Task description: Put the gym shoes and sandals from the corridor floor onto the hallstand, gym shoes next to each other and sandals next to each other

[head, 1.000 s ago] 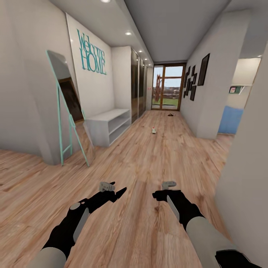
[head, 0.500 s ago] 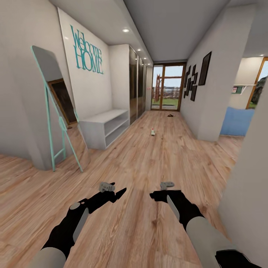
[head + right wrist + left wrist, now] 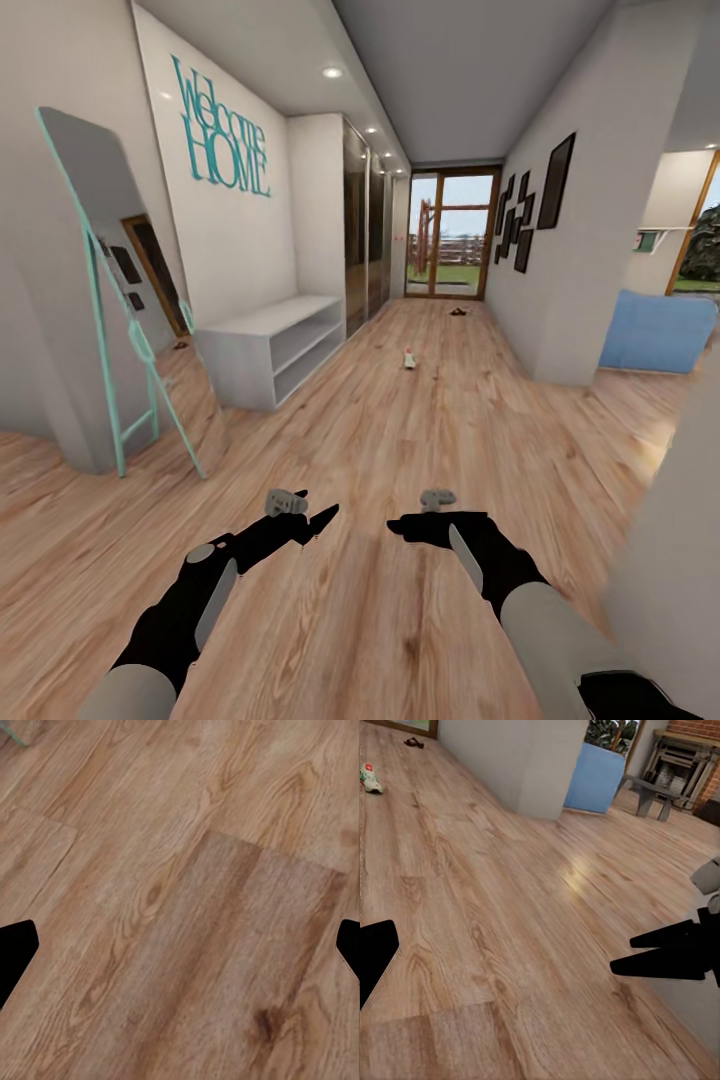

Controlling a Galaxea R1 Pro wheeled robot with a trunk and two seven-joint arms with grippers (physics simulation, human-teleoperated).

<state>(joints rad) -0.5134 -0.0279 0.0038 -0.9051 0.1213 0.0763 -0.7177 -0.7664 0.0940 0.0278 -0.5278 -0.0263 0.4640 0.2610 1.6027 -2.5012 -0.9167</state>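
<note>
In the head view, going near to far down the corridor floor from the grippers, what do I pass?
Left gripper and right gripper → gym shoe in mid-corridor → sandals near the glass door at the far end.

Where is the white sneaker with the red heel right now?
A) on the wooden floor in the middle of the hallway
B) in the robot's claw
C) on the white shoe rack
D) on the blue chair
A: the gym shoe lies on the corridor floor far ahead, level with the white hallstand; the left claw and the right claw are both open and hold nothing.
</note>
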